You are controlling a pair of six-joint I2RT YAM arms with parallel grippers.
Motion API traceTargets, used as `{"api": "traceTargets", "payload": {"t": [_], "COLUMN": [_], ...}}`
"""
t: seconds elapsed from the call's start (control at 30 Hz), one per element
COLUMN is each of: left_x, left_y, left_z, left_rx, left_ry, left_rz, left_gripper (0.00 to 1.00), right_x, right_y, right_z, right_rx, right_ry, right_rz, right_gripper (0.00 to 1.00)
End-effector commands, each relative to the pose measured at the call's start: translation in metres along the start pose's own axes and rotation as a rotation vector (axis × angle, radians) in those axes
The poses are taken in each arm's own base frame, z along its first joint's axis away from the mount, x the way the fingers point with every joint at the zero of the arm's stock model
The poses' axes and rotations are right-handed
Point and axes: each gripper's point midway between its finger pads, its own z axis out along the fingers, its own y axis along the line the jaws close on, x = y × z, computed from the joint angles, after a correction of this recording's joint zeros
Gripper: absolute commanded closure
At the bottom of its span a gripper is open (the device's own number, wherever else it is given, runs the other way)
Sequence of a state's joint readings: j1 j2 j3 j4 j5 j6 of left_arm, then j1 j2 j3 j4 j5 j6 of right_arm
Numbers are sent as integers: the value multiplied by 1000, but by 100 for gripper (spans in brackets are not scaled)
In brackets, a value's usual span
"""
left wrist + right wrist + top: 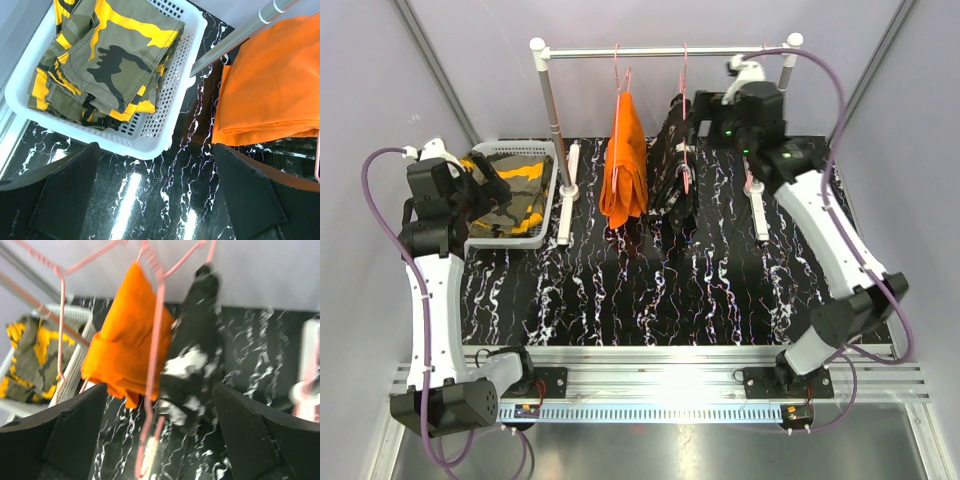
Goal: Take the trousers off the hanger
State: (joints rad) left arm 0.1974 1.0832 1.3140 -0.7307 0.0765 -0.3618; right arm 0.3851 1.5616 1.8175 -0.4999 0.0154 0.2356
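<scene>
Loosely folded orange trousers (624,165) on hanger (617,70)

The orange trousers (624,165) are plain, the black trousers (672,170) white-speckled, the camouflage trousers (512,188) olive, yellow and black.

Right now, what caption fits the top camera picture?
Orange trousers and black speckled trousers hang on the rail; camouflage trousers lie in the white basket.

Folded olive-green and yellow camouflage trousers (107,55) lie inside white perforated plastic basket (172,107); folded bright orange trousers (272,90) hang nearby.
</scene>
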Motion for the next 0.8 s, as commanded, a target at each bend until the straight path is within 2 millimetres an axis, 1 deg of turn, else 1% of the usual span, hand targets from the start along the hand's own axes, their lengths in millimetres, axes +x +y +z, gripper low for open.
{"api": "traceTargets", "payload": {"t": [0.0,0.07,0.1,0.13,0.17,0.2,0.23,0.27,0.3,0.33,0.4,0.43,0.53,0.57,0.63,0.67,0.7,0.77], "left_x": [-12,-11,-9,-8,-7,-7,-6,-7,-6,-7,-6,-6,-5,-4,-4,-4,-4,-4], "left_y": [-2,-2,-2,-2,-2,-2,-2,-2,-3,-3,-3,-2,-3,-3,-3,-3,-4,-4], "left_z": [-8,-7,-6,-6,-5,-5,-5,-6,-5,-5,-5,-5,-4,-4,-4,-4,-4,-4], "left_rx": [7,6,5,7,9,9,11,10,12,13,14,12,15,16,15,15,17,19], "left_ry": [-71,-64,-58,-59,-53,-53,-53,-56,-52,-55,-53,-52,-48,-47,-48,-48,-47,-46], "left_rz": [33,35,37,37,40,39,41,41,44,43,46,45,47,47,49,49,50,53], "left_gripper": [1,1,1,1,1,1,1,1,1,1,1,1,1,1,1,1,1,1], "right_x": [18,23,26,34,37,40,45,46,52,53,59,59,64,65,63,61,61,57], "right_y": [16,19,20,20,20,19,16,14,11,10,9,10,9,7,10,9,9,6], "right_z": [16,20,27,29,32,38,40,42,47,49,54,55,61,62,65,65,66,65], "right_rx": [57,108,123,143,155,166,188,201,210,214,214,213,211,213,198,198,197,193], "right_ry": [63,81,92,119,131,141,158,164,177,177,190,189,192,192,179,170,166,158], "right_rz": [3,-26,-34,-58,-65,-72,-79,-84,-90,-98,-107,-109,-112,-114,-123,-129,-133,-138], "right_gripper": [7,10,14,17,20,24,33,39,42,51,57,61,65,72,75,83,98,100]}}
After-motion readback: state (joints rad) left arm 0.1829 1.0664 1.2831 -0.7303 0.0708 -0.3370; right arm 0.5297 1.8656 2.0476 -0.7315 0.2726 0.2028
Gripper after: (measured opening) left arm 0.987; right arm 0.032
